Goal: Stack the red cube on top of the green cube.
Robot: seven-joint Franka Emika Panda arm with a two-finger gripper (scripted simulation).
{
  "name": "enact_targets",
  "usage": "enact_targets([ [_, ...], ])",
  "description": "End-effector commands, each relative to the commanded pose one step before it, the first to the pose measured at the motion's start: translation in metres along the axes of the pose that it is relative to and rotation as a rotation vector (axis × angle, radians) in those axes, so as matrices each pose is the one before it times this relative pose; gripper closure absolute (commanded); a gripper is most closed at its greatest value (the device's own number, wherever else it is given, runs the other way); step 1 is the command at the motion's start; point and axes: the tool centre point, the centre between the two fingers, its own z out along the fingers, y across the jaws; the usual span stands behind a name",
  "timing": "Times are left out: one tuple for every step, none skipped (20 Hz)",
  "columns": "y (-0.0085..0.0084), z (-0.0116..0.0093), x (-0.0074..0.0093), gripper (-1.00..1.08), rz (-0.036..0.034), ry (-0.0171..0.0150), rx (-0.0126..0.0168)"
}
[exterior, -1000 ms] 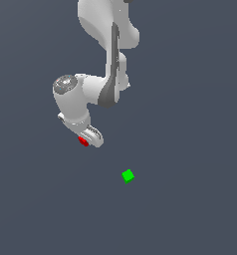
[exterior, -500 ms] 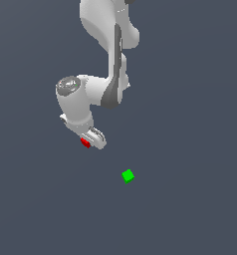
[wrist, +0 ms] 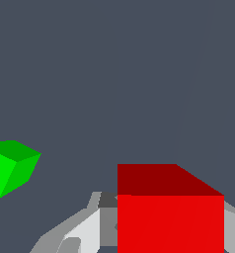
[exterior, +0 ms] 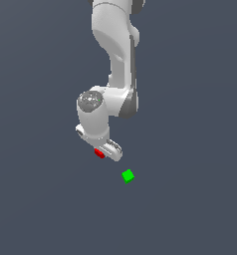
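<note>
My gripper (exterior: pixel 102 153) is shut on the red cube (exterior: pixel 98 153) and holds it above the floor. In the wrist view the red cube (wrist: pixel 169 207) fills the space between my fingers (wrist: pixel 85 230). The green cube (exterior: pixel 128 176) lies on the grey floor, a short way toward the exterior view's right and lower than my gripper, apart from it. It also shows in the wrist view (wrist: pixel 11 167), off to one side of the red cube.
The white arm (exterior: pixel 115 55) reaches down from the top of the exterior view. The plain grey floor (exterior: pixel 190 149) spreads all around.
My gripper, with the red cube in it, has moved toward the exterior view's right and slightly down, closer to the green cube. The green cube has not moved.
</note>
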Motion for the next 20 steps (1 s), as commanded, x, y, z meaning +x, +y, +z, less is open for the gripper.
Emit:
enact_targets([
  [-0.02479, 0.00567, -0.00070, 1.08, -0.00005, 0.00042, 0.00057],
  [-0.01005, 0.00243, -0.00013, 1.08, 0.00000, 0.00000, 0.00000],
  [-0.01013, 0.00244, -0.00009, 1.08, 0.00000, 0.00000, 0.00000],
  [-0.00983, 0.00236, -0.00004, 1.08, 0.00000, 0.00000, 0.00000],
  [-0.00940, 0.00225, 0.00000, 1.08, 0.00000, 0.00000, 0.00000],
  [-0.00900, 0.00215, 0.00004, 1.08, 0.00000, 0.00000, 0.00000],
  [-0.00853, 0.00203, 0.00008, 1.08, 0.00000, 0.00000, 0.00000],
  [-0.00780, 0.00185, 0.00011, 1.08, 0.00000, 0.00000, 0.00000],
  [-0.00711, 0.00168, 0.00013, 1.08, 0.00000, 0.00000, 0.00000],
  [-0.00666, 0.00190, 0.00005, 1.08, -0.00029, -0.00027, -0.00056],
  [-0.00585, 0.00136, 0.00018, 1.08, 0.00000, 0.00000, 0.00000],
  [-0.00528, 0.00122, 0.00020, 1.08, 0.00000, 0.00000, 0.00000],
  [-0.00477, 0.00110, 0.00021, 1.08, 0.00000, 0.00000, 0.00000],
  [-0.00430, 0.00099, 0.00021, 1.08, 0.00000, 0.00000, 0.00000],
  [-0.00386, 0.00088, 0.00020, 1.08, 0.00000, 0.00000, 0.00000],
  [-0.00344, 0.00078, 0.00020, 1.08, 0.00000, 0.00000, 0.00000],
  [-0.00321, 0.00079, 0.00007, 1.08, -0.00024, 0.00028, -0.00058],
  [-0.00264, 0.00059, 0.00019, 1.08, 0.00000, 0.00000, 0.00000],
  [-0.00226, 0.00050, 0.00019, 1.08, 0.00000, 0.00000, 0.00000],
  [-0.00189, 0.00041, 0.00019, 1.08, 0.00000, 0.00000, 0.00000],
])
